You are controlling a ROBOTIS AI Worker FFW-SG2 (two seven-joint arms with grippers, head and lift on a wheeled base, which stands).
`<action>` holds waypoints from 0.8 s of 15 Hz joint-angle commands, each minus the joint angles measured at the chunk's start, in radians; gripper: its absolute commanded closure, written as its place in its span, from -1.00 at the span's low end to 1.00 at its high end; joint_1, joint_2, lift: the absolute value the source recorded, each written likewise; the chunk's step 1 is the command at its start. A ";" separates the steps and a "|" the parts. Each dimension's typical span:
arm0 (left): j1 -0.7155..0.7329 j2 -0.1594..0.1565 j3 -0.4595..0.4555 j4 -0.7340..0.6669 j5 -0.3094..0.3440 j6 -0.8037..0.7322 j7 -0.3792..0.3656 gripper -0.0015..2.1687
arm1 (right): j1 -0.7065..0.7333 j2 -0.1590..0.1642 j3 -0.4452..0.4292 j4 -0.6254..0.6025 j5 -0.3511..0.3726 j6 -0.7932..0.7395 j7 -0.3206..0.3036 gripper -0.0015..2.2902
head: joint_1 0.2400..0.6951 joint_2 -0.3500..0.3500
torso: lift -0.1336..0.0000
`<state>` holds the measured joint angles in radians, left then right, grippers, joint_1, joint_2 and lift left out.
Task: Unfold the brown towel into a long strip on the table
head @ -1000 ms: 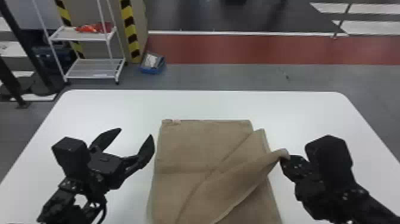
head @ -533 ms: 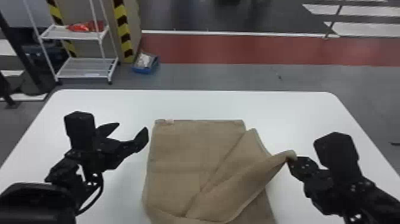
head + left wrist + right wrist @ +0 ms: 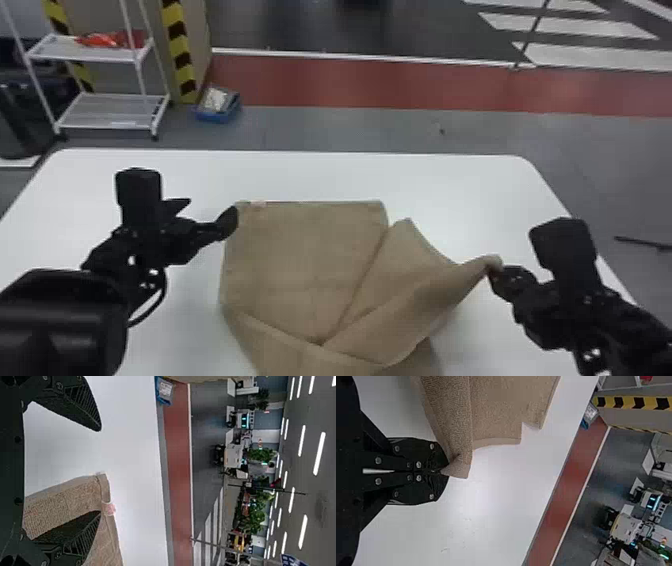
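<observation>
The brown towel (image 3: pixel 300 250) lay on the white worktop (image 3: pixel 450 185), partly folded, its far part spread fairly flat and creases crossing nearer the robot. A small pale label (image 3: pixel 258 204) sat on its far edge, near the far left corner. To the right of the towel's flat part, the right gripper (image 3: pixel 494 274) had its jaws closed on one corner, and the cloth ran up to them in a raised, slanting fold. At the towel's far left corner was the left gripper (image 3: pixel 209 211), its jaws wide apart with nothing gripped; one jaw overlapped the cloth in the left wrist view, though whether it touched could not be told. Beyond the towel, on the floor to its left, were a blue bin (image 3: pixel 215 117) and a white shelf rack (image 3: pixel 107 112).
</observation>
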<state>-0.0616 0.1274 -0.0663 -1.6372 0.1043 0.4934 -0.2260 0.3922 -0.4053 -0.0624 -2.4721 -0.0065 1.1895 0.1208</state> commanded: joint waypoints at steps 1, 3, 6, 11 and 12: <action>-0.057 -0.008 -0.023 0.073 -0.014 0.000 -0.003 -0.87 | 0.000 -0.001 -0.040 0.016 -0.030 0.000 -0.004 0.36 | 1.00 -0.41 | -0.85; -0.089 -0.031 -0.029 0.103 -0.014 0.000 -0.032 -0.87 | 0.000 -0.001 -0.066 0.027 -0.052 0.000 -0.012 0.36 | 1.00 -0.46 | -0.85; -0.152 -0.046 -0.086 0.186 -0.031 0.000 -0.044 -0.86 | 0.000 0.000 -0.065 0.030 -0.056 0.000 -0.012 0.36 | 1.00 -0.59 | -0.85; -0.221 -0.063 -0.116 0.312 -0.083 0.024 -0.081 -0.65 | -0.007 -0.001 -0.065 0.041 -0.075 -0.003 -0.012 0.36 | 1.00 -0.68 | -0.85; -0.221 -0.065 -0.116 0.315 -0.095 0.028 -0.081 -0.53 | -0.010 0.000 -0.065 0.044 -0.078 -0.003 -0.012 0.36 | 1.00 -0.69 | -0.85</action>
<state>-0.2767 0.0647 -0.1797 -1.3365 0.0259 0.5158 -0.3074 0.3849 -0.4051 -0.1273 -2.4318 -0.0776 1.1868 0.1082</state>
